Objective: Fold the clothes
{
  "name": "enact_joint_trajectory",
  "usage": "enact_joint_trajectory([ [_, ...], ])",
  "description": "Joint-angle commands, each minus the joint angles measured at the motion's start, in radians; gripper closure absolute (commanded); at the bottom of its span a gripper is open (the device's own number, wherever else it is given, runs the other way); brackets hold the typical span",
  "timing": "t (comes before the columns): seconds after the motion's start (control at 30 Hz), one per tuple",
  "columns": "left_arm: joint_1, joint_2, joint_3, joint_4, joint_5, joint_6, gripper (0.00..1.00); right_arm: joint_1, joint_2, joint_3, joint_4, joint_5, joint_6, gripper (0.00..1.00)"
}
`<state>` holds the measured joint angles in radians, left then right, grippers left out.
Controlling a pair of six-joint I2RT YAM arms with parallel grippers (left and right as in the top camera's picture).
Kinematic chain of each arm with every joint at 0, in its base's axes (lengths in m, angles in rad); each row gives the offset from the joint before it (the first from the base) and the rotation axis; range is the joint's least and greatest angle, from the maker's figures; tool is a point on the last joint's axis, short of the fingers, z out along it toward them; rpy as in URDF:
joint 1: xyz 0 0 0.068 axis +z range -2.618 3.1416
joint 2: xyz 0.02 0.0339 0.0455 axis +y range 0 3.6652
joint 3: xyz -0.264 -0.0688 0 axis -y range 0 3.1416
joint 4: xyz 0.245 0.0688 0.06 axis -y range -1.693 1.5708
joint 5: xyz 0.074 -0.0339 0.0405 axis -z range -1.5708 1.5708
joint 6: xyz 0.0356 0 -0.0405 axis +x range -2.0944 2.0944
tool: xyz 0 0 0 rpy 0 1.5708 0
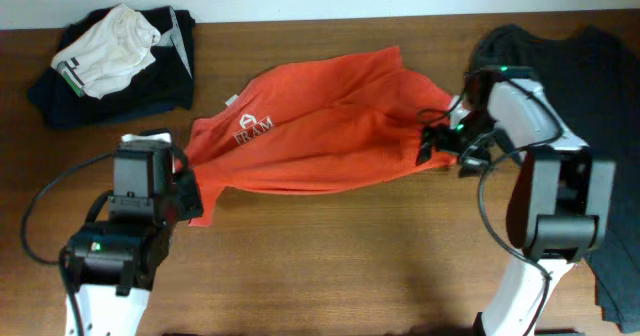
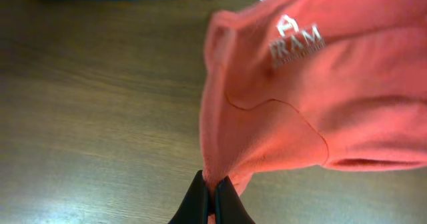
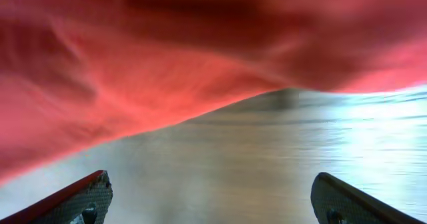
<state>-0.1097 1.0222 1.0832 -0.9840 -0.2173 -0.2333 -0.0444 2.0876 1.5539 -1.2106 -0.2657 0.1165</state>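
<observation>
Pinching one end of the red-orange T-shirt in the clamped left gripper, holding the right gripper spread apart just before its other end

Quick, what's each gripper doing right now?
Left gripper: closed, pinching the edge of the red-orange T-shirt.
Right gripper: open, holding nothing.

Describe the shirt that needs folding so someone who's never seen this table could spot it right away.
On the wooden table, look at the middle. The red-orange T-shirt lies rumpled there; its bright colour and white chest lettering set it apart from the dark grey shirt at right and the pile at far left.
</observation>
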Motion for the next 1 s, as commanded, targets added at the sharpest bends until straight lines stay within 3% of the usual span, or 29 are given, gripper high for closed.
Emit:
enact_joint_trajectory([
  [0.0,-0.001,-0.058,0.036,0.008,-0.152,-0.1,1.0,0.111,-0.022,-0.064,-0.002,-0.046,-0.07,0.01],
  [0.07,-0.001,-0.07,0.071,0.018,-0.211,-0.1,1.0,0.211,-0.022,-0.076,0.015,-0.109,-0.193,0.01],
  [0.2,-0.001,-0.059,0.08,0.072,-0.229,-0.1,1.0,0.393,-0.023,-0.076,0.089,-0.101,-0.214,0.01],
  [0.37,-0.001,-0.07,0.141,0.087,-0.228,-0.099,1.0,0.615,-0.022,-0.096,0.322,-0.067,0.13,0.01],
  [0.47,-0.001,-0.079,0.229,0.082,-0.229,-0.087,1.0,0.766,-0.022,-0.1,0.449,-0.042,0.052,0.01],
  [0.63,-0.001,-0.04,0.238,0.083,-0.239,-0.087,1.0,0.966,-0.032,-0.098,0.512,0.286,0.136,0.01],
  [0.7,-0.001,-0.04,0.312,0.046,-0.24,-0.087,1.0,1.003,-0.032,-0.098,0.579,0.394,0.212,0.01],
  [0.87,-0.001,-0.04,0.515,-0.054,-0.262,-0.065,1.0,0.993,-0.04,-0.096,0.705,0.405,0.255,0.01],
  [0.97,-0.001,-0.04,0.539,-0.058,-0.263,-0.064,1.0,0.992,-0.04,-0.096,0.809,0.454,0.346,0.01],
])
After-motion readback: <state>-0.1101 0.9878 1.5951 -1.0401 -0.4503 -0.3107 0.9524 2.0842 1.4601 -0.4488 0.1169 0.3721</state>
